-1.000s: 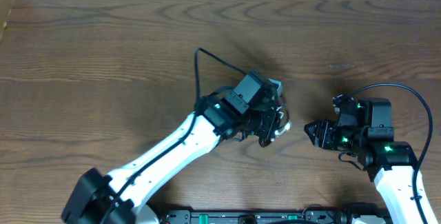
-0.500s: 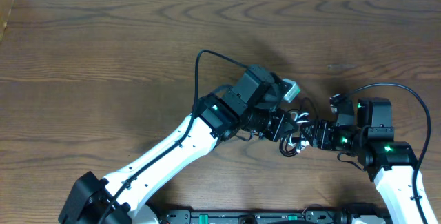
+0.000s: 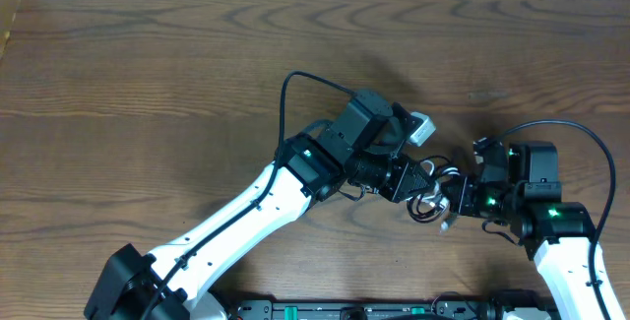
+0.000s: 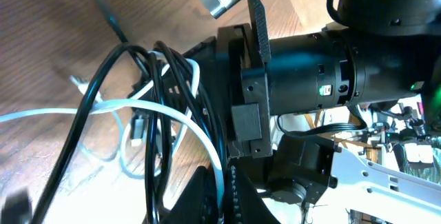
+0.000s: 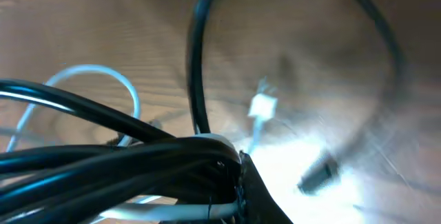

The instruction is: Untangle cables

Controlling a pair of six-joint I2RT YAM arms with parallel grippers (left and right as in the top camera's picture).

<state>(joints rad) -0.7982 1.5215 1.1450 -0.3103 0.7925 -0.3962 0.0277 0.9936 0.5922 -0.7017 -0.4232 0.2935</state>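
- Cable bundle [image 3: 430, 198]: white cord [image 4: 103, 107] and black cord [image 4: 165, 100] looped together, over the table [image 3: 148, 84].
- Left gripper [image 3: 413, 182] is clamped on the bundle's left side, right gripper [image 3: 451, 200] on its right side.
- Risk: each pinch seems to catch several strands, so pulling apart could tighten the knot. A plug may snag a loop.
- Count: two cords, two grippers, one white plug [image 5: 262, 105], one dark plug [image 5: 318, 176].

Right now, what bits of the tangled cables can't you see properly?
- Overhead: the cables look tiny and sit half under the left hand and right hand, so their crossings are unclear.
- Right wrist: the black plug is too blurred to tell its kind.
- Left wrist: the white cable runs off the left edge, so its end is unseen.
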